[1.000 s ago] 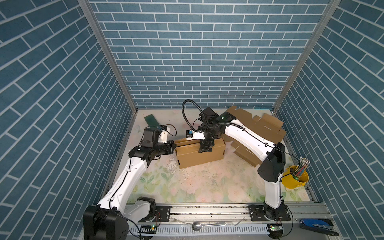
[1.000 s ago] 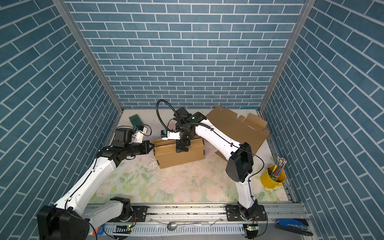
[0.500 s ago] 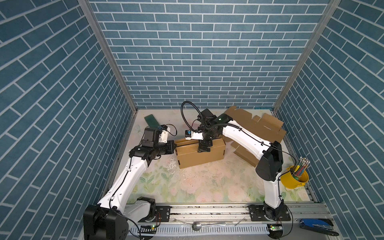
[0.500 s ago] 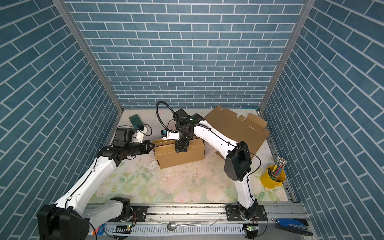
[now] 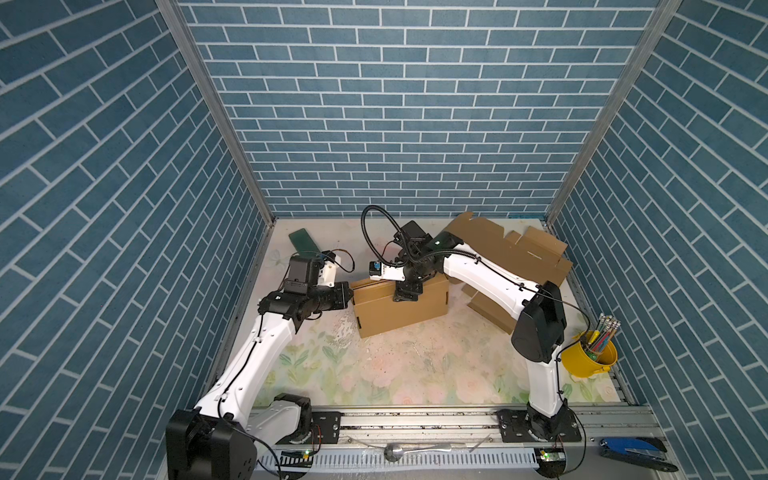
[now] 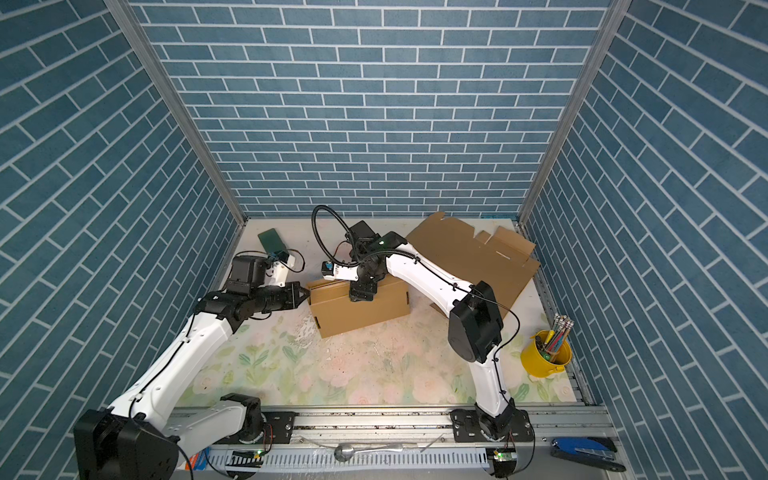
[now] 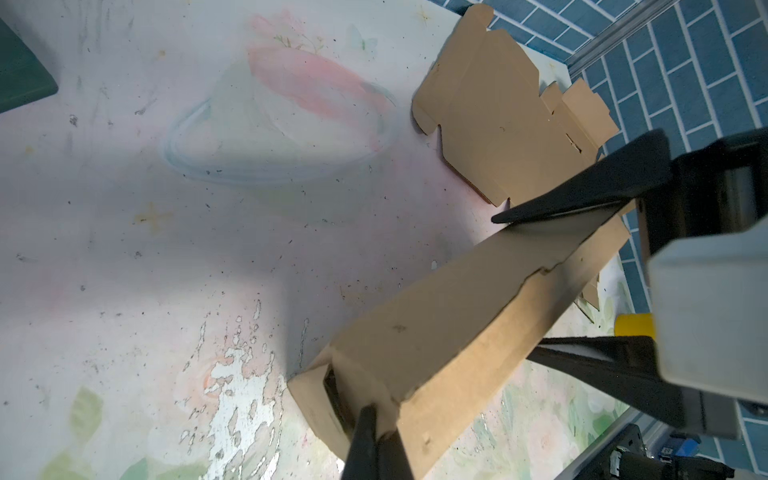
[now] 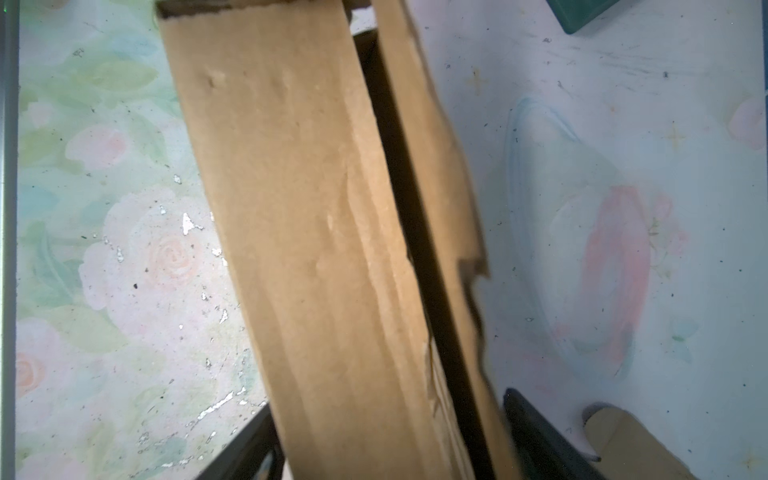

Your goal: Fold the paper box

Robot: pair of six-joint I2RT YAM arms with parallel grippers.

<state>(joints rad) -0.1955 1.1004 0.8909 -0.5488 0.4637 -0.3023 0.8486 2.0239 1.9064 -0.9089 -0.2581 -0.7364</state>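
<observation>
- Box (image 5: 399, 309): one, in the middle.
- Left gripper (image 5: 351, 294): pinched shut at its 9 o'clock end.
- Right gripper (image 5: 404, 294): spread wide over its top.
- Flat cardboard (image 5: 498, 241): one pile, 2 o'clock.

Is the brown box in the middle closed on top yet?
Not quite. The box stands folded up, but the right wrist view shows a dark gap beside its lid.

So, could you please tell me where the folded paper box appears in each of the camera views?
In a top view: paper box near centre, just below mid-height.
In a top view: paper box slightly left of centre, same height.
Left wrist: close up, stretching away lengthwise.
Right wrist: seen from above, filling the middle.
Shared landmark: dark green slab.
</observation>
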